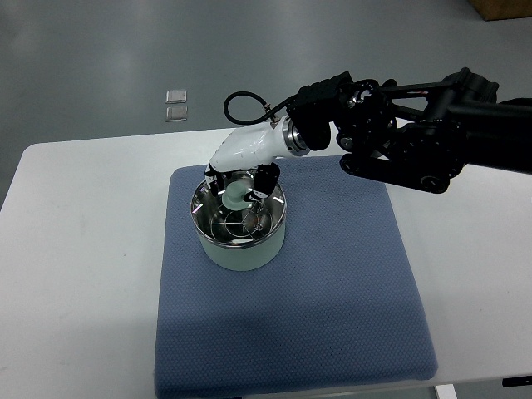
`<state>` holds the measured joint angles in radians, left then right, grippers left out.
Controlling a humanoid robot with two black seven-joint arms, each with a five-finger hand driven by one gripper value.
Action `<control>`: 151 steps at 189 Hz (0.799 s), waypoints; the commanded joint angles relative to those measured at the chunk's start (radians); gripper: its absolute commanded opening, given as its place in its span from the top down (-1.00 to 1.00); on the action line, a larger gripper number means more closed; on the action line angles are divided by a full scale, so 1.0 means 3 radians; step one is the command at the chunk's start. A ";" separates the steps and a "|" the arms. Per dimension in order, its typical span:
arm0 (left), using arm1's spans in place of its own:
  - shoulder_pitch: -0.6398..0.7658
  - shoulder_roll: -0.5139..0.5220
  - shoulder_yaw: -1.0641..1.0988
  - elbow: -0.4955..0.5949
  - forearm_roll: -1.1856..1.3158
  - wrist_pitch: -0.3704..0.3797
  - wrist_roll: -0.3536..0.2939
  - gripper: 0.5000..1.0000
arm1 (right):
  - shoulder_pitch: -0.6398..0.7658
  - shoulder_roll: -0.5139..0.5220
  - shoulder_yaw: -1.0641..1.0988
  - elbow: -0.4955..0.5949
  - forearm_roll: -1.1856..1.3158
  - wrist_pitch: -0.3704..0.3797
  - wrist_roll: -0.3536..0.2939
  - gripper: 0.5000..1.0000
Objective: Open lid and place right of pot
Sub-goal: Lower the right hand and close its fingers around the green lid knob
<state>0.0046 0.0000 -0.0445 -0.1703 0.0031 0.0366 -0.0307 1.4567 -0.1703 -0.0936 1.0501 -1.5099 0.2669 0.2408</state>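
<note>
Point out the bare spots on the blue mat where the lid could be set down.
Free: the blue mat right of the pot, below the right arm, and the strip in front of the pot. Crowded: above the pot, where the right robot hand sits on the lid.

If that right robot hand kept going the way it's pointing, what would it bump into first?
The right robot hand points down-left at the pot's glass lid, its fingers already around the lid's knob. It would meet the knob first, though from above the contact is hard to judge.
</note>
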 commanded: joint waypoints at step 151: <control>0.0000 0.0000 0.0000 0.0000 0.0000 0.0001 0.0000 -1.00 | -0.0003 0.0020 -0.0005 -0.0018 -0.0029 0.0010 -0.0010 0.41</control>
<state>0.0046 0.0000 -0.0445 -0.1703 0.0031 0.0370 -0.0307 1.4558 -0.1640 -0.0950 1.0446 -1.5183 0.2699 0.2377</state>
